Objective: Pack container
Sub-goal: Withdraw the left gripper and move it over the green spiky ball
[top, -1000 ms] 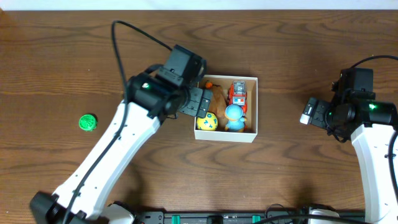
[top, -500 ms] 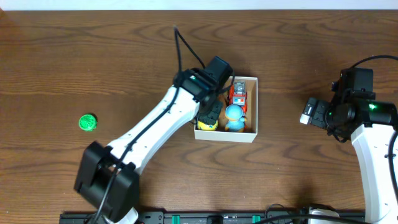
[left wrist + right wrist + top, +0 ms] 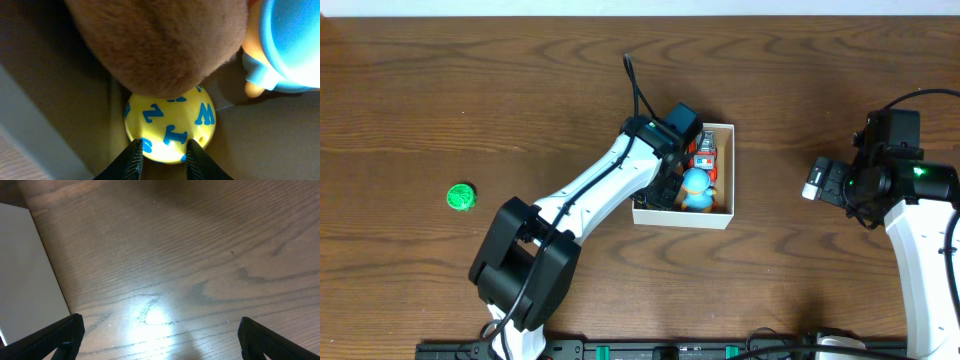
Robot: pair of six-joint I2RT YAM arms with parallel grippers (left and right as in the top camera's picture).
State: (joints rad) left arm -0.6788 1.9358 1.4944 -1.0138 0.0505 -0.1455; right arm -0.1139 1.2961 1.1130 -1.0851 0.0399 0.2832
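The container (image 3: pixel 682 218), a white box with a tan inside, sits mid-table. In it are a red toy truck (image 3: pixel 704 152), a blue duck-like toy (image 3: pixel 695 188), a brown plush (image 3: pixel 160 45) and a yellow ball with blue letters (image 3: pixel 170 127). My left gripper (image 3: pixel 162 152) reaches down into the box's near-left corner, and both fingers are above the ball. In the overhead view the left arm hides the ball. My right gripper (image 3: pixel 817 180) hovers wide open over bare table to the right of the box, holding nothing.
A small green round object (image 3: pixel 461 197) lies on the wood far to the left. The box's white wall (image 3: pixel 20 270) shows at the left edge of the right wrist view.
My left arm swung right and dipped into the box, and its fingers went from open to part shut above the yellow ball. The right arm stayed put.
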